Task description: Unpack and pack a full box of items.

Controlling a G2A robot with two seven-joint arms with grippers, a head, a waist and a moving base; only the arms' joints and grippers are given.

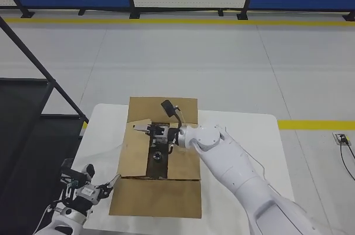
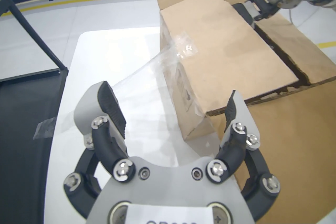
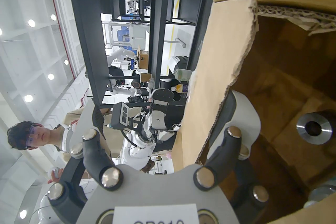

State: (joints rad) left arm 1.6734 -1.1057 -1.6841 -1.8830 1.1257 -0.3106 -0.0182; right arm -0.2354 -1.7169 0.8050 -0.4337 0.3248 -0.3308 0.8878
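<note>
At box [image 1: 157, 202] top, flap [image 3: 210, 64] straddled by right gripper [image 3: 165, 107], jaws wide, unclamped. Left gripper [image 2: 168, 92] spread, empty. Flap-opening judged in hand; next, flap to be pinched, folded back.

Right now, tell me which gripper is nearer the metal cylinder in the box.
Right. The right gripper straddles a flap at the box opening, near the metal cylinder; the left gripper sits off the box's outer corner.

White glossy arm [image 1: 236, 170]; left gripper [image 2: 169, 91] silver-plated, black ribbed pads [image 2: 113, 107], steel screws [image 2: 124, 168]
</note>
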